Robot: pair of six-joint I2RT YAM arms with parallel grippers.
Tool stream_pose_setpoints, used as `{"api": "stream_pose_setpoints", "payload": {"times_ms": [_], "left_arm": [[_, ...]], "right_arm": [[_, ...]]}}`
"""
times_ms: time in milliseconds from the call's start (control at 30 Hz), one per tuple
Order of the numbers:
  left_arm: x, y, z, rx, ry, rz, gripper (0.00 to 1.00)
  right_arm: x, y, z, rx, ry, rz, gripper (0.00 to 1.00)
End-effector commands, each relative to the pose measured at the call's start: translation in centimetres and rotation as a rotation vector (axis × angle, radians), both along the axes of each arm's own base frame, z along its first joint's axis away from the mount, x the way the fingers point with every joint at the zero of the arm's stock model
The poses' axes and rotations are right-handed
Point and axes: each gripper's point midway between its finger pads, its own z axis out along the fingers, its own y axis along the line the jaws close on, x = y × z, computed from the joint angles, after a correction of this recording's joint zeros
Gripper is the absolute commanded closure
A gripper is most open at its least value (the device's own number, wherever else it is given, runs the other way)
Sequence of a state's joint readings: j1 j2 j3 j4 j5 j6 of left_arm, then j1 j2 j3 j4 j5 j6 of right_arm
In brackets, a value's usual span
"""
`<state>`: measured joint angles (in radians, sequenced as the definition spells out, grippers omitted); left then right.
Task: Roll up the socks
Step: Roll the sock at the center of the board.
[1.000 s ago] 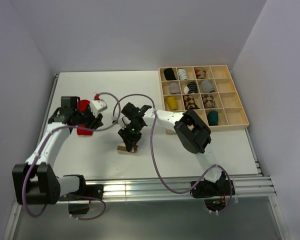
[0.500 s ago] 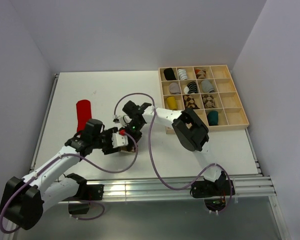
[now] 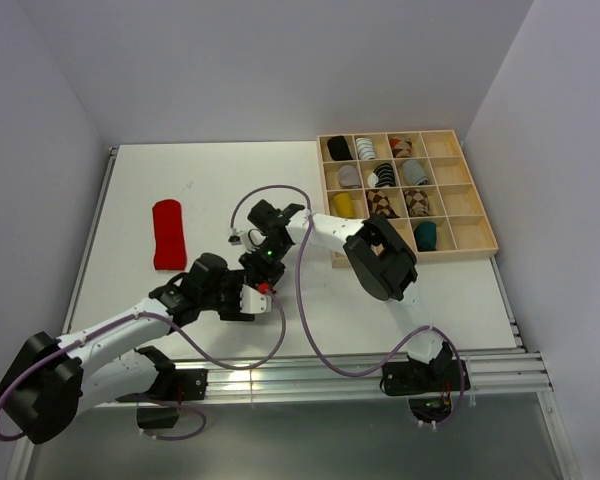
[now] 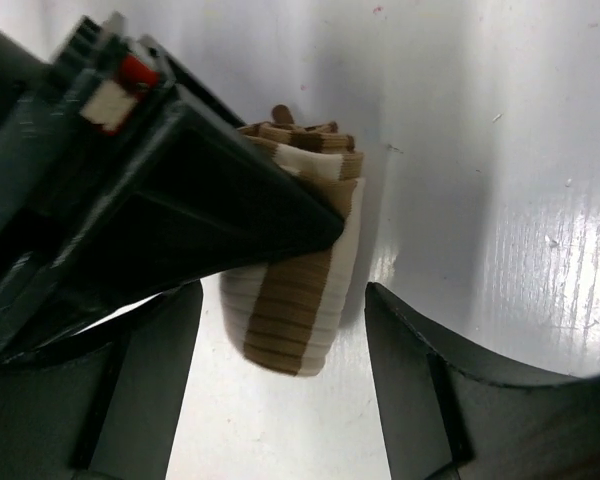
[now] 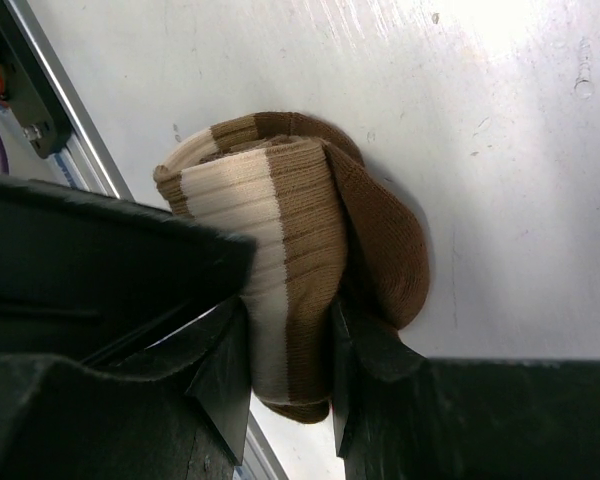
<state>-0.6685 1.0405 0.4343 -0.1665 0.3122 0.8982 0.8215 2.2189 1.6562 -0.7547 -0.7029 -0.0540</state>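
My right gripper (image 5: 285,375) is shut on the brown-and-cream striped sock (image 5: 290,270), a rolled bundle pinched between both fingers and resting on the white table. My left gripper (image 4: 280,400) stands open with the same striped sock (image 4: 300,300) between its fingers, touching neither. In the top view both grippers meet at the table's centre, left gripper (image 3: 252,298) beside right gripper (image 3: 263,268), and they hide the sock. The red sock (image 3: 168,234) lies flat and alone at the left. A dark teal sock roll (image 3: 426,236) sits in the tray.
The wooden tray (image 3: 485,235) with many compartments stands at the back right, and several hold rolled sock bundles. A purple cable (image 3: 305,300) loops over the table near the grippers. A metal rail (image 3: 330,365) runs along the near edge.
My left arm has moved away from the red sock at the left, swung right to the table's centre and opened its jaws around the striped sock. The right arm has not moved.
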Motion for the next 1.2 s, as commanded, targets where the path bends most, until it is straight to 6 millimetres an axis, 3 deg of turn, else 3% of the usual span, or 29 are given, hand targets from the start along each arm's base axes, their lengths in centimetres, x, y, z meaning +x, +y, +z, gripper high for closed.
{"api": "stream_pose_setpoints", "payload": {"times_ms": [0,333,400,633,733,867,967,1067,1167], "left_arm": [[0.9,-0.7,-0.2,-0.007,-0.054,-0.006,0.29],[1.9,-1.6,-1.3,-0.003,-0.039,0.015,0.24],[2.1,-1.5,-1.9,0.013,-0.024,0.018,0.19],[2.5,-1.9,-2.4,0.025,-0.009,0.026,0.24],[2.4,-1.9,-3.0,0.046,0.02,0.022,0.32],[2.3,-1.9,-3.6,0.078,0.071,0.028,0.55],[2.1,-1.8,-4.0,0.101,0.111,0.032,0.68],[1.7,-1.8,-4.3,0.116,0.14,0.025,0.82],[1.3,-1.6,-4.6,0.134,0.175,0.017,0.88]], "right_arm": [[0.4,-2.3,-3.3,-0.116,0.0,0.01,0.95],[0.8,-2.7,-3.4,-0.102,0.033,0.007,0.95],[0.7,-2.7,-3.4,-0.094,0.044,0.011,0.95],[0.6,-2.5,-3.5,-0.064,0.081,0.009,0.94],[0.4,-2.4,-3.8,-0.061,0.102,0.012,0.94],[0.7,-2.2,-3.5,-0.047,0.092,0.009,0.93],[0.9,-2.1,-3.0,-0.032,0.083,-0.001,0.86],[1.4,-1.9,-2.4,-0.011,0.057,-0.027,0.71],[2.2,-1.9,-1.7,0.001,0.001,-0.075,0.64]]}}
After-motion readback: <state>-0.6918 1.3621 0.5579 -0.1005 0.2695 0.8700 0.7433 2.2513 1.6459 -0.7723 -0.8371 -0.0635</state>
